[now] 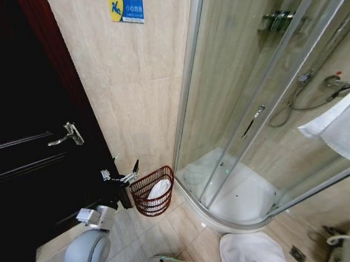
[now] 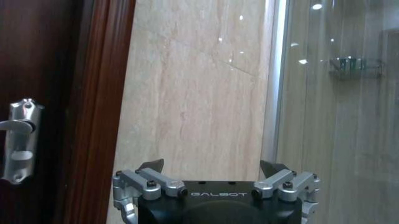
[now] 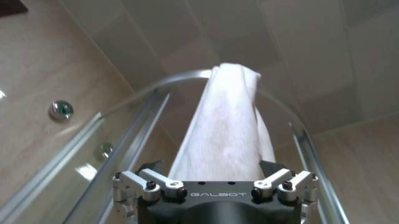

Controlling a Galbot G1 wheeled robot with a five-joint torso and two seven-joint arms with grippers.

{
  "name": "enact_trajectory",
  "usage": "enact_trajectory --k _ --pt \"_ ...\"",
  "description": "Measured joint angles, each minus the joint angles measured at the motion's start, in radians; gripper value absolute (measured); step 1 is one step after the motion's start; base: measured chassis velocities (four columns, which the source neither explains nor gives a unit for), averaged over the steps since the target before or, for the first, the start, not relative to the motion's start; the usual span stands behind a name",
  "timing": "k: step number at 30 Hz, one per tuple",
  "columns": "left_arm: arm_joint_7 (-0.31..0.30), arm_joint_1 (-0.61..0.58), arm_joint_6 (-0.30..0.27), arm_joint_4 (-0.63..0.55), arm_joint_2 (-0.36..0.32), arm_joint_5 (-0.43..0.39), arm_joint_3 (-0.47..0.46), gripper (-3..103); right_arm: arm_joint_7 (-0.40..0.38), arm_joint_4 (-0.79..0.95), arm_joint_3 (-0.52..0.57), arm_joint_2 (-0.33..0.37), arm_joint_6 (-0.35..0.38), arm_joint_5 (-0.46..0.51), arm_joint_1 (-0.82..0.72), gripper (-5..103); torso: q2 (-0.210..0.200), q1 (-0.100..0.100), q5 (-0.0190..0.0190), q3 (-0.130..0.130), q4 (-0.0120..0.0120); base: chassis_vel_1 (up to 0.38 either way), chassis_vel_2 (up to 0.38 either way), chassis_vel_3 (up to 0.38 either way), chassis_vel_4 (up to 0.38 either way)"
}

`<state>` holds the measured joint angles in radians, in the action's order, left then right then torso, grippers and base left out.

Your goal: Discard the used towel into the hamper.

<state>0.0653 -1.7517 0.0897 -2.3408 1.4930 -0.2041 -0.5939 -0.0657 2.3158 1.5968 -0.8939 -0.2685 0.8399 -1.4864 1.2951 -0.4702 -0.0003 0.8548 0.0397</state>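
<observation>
**Towel up at the shower rail, hamper down by my left**

Head view: the hamper (image 1: 152, 191) stands on the floor against the wall, white cloth already inside; my left gripper (image 1: 126, 174), jaws wide and empty, sits just beside it; a blue sign (image 1: 125, 8) bears unreadable writing. Left wrist view: "GALBOT" on the housing. Right wrist view: my right gripper (image 3: 215, 169) is spread wide around the hanging towel (image 3: 225, 126), long axis vertical, high above the hamper.

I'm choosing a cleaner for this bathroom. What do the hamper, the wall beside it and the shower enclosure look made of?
The hamper looks like coated metal wire or stiff rattan: thin dark reddish-brown strands in an open weave. The wall appears to be glossy beige stone-look tile, with faint veining and reflected lights. The shower enclosure looks like clear curved glass in bright metal framing.
</observation>
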Motion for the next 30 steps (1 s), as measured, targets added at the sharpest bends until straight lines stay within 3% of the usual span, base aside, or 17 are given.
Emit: enact_trajectory --k 6,9,18,24,30 --pt "0.0 0.0 0.0 0.0 0.0 0.0 0.0 100 -0.013 -0.066 0.005 0.124 0.059 0.037 0.078 100 0.0 0.0 0.0001 0.0 -0.0003 0.0 0.0 0.0 0.0" --pt "0.0 0.0 0.0 0.0 0.0 0.0 0.0 100 -0.021 -0.145 -0.045 0.202 0.09 0.035 0.188 100 0.0 -0.001 0.0003 0.0 0.0 0.0 0.0 0.0 0.0" --pt "0.0 0.0 0.0 0.0 0.0 0.0 0.0 100 -0.019 -0.267 -0.179 0.281 0.128 0.013 0.429 100 0.0 -0.001 0.0009 0.0 -0.0003 0.0 0.0 0.0 0.0" --pt "0.0 0.0 0.0 0.0 0.0 0.0 0.0 100 -0.033 -0.359 -0.376 0.356 0.159 -0.031 0.696 100 0.0 -0.001 0.0002 0.0 0.0003 0.0 0.0 0.0 0.0" --pt "0.0 0.0 0.0 0.0 0.0 0.0 0.0 100 -0.05 -0.426 -0.452 0.405 0.214 -0.054 0.827 100 0.0 -0.001 0.0001 0.0 -0.0003 0.0 0.0 0.0 0.0"
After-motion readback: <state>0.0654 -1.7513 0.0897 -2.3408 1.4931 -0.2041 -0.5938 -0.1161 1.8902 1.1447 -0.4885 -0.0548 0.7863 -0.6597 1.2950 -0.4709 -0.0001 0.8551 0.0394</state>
